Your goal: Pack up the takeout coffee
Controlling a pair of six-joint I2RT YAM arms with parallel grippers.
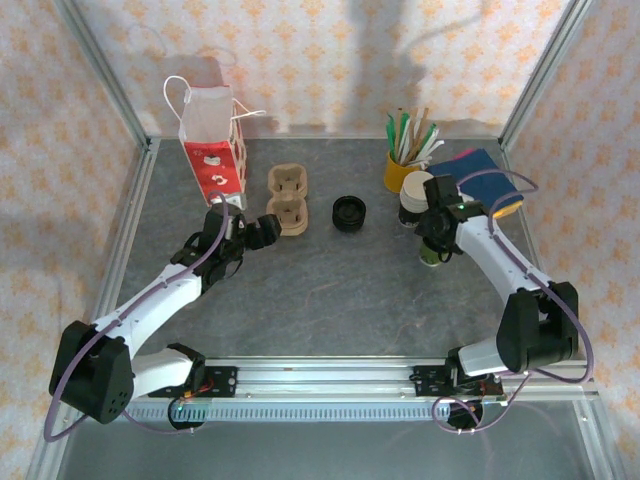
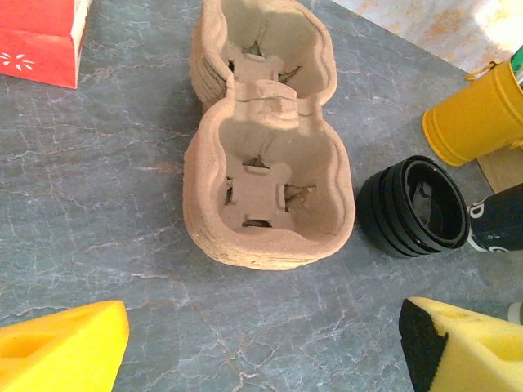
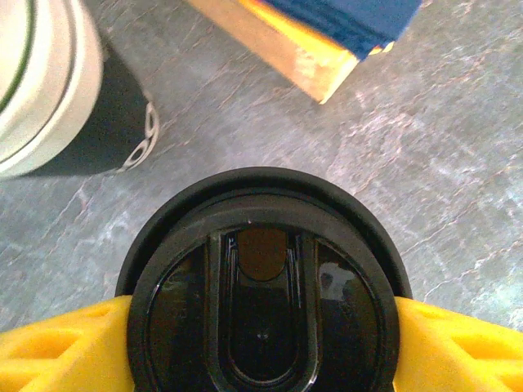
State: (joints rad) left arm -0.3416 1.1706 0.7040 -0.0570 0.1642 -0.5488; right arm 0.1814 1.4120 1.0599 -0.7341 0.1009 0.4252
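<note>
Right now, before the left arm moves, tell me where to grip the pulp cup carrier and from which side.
Grip the pulp cup carrier at its pinched waist between the two pockets. Come straight down with the open left pincer spanning the short width. The carrier lies flat, pockets up, and the waist is its narrowest part. The stack of black lids crowds the near pocket's side.

On my left wrist feed, a stack of nested pulp cup carriers (image 2: 265,175) sits dead ahead on the grey marbled table (image 2: 106,196), both wells of the top one empty. Just beside it on the right lies a stack of black lids (image 2: 413,208). A yellow cup (image 2: 474,118) stands at far right and a red bag (image 2: 41,37) at far left. My left gripper (image 2: 261,351) is spread wide, its yellow fingertips (image 2: 61,347) in the near corners with only bare table between them.
</note>
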